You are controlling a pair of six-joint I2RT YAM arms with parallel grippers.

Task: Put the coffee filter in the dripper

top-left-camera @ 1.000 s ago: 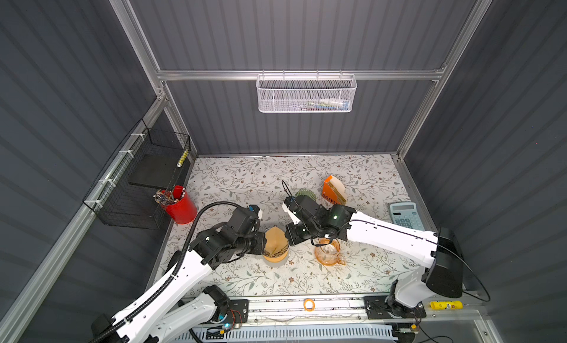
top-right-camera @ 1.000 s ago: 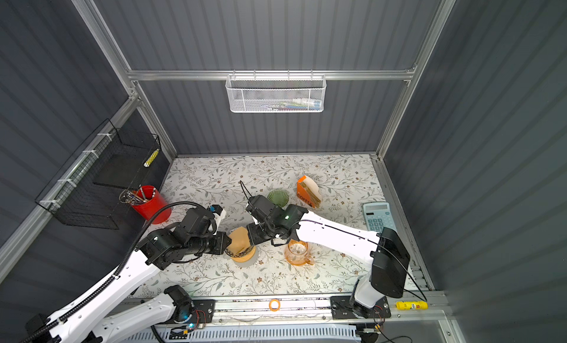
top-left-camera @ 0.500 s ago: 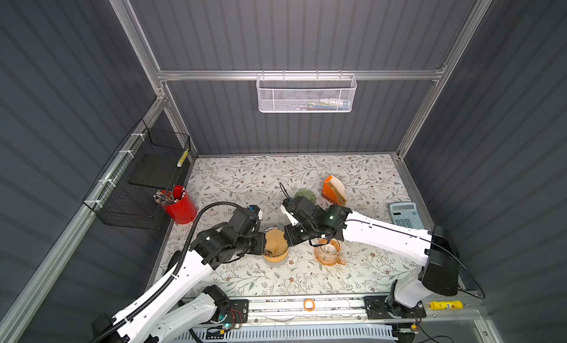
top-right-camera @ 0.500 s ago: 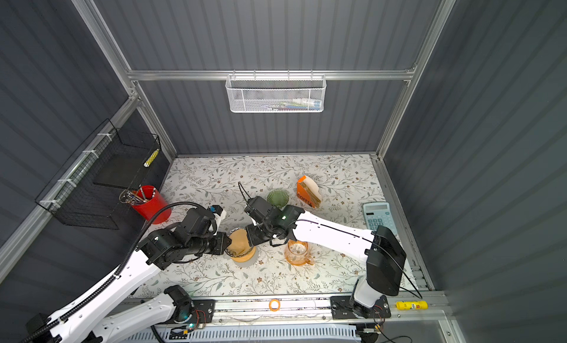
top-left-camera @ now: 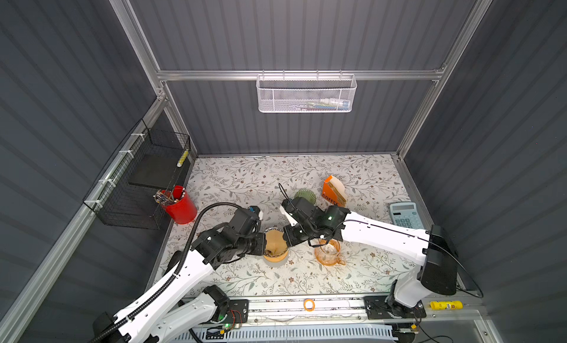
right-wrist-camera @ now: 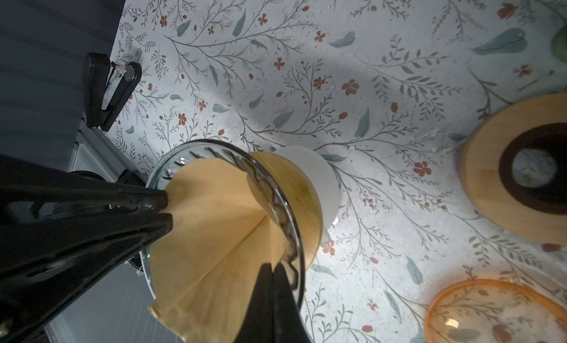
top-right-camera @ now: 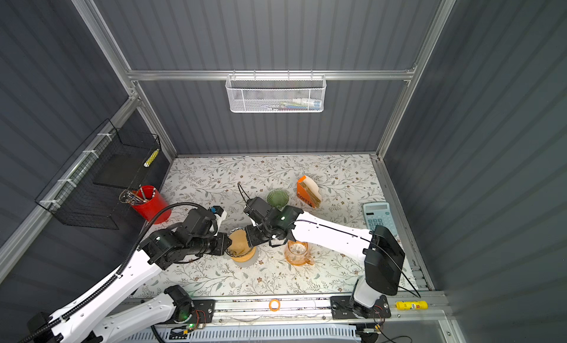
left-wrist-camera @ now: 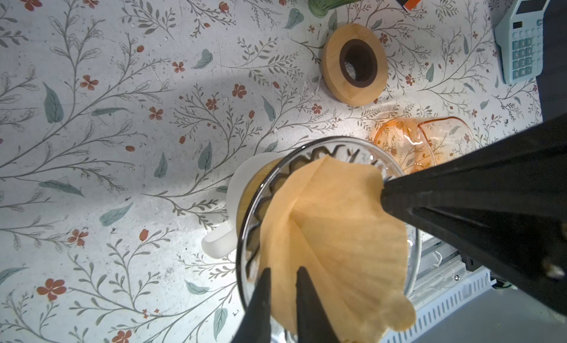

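Both end effectors pinch coffee filter.

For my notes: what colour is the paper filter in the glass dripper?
Light brown. See the paper filter in the left wrist view.

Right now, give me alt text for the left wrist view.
A brown coffee filter sits in the glass dripper atop a white mug, its edges pinched by the left tool near the camera and the right tool opposite. Beyond it on the floral table lie a wooden ring, an orange glass pitcher and a pale blue calculator.
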